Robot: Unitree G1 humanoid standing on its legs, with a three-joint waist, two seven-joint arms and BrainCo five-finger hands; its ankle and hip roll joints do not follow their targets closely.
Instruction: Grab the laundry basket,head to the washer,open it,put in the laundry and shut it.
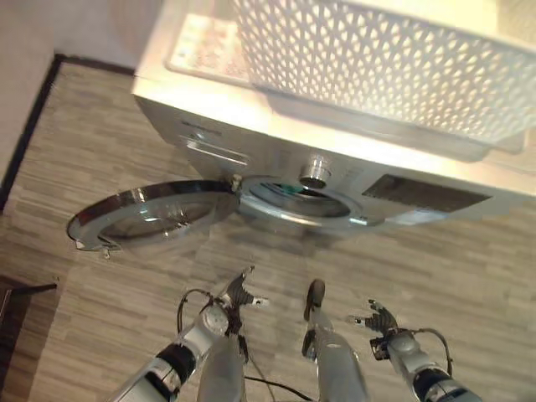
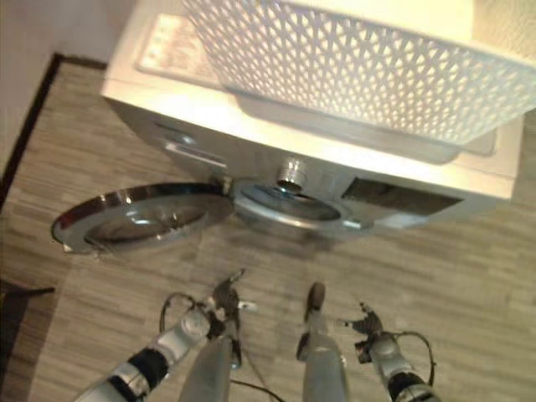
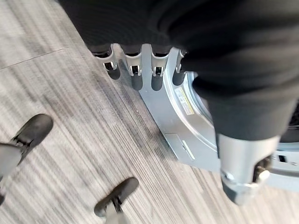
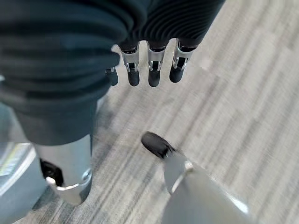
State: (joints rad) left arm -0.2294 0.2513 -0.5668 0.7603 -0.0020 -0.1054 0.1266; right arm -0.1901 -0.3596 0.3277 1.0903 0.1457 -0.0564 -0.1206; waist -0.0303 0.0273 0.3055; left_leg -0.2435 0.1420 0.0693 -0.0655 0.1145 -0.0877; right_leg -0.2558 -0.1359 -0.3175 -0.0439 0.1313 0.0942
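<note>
A white lattice laundry basket (image 1: 377,67) sits on top of the silver front-loading washer (image 1: 251,117). The washer's round glass door (image 1: 142,213) stands open, swung out to the left, which bares the drum opening (image 1: 293,197); I cannot tell what lies inside. Both hands hang low in front of the washer. My left hand (image 1: 236,295) is below the door's hinge side, fingers (image 3: 135,70) straight and empty. My right hand (image 1: 381,320) is below the control panel, its fingers (image 4: 152,65) also straight and empty. The basket's inside is hidden.
A silver knob (image 1: 315,170) juts out above the drum opening, with a dark display panel (image 1: 427,194) to its right. The open door reaches out over the wood-look floor (image 1: 100,151). A dark skirting line (image 1: 29,126) runs along the left wall, and a dark object (image 1: 17,310) lies at the lower left.
</note>
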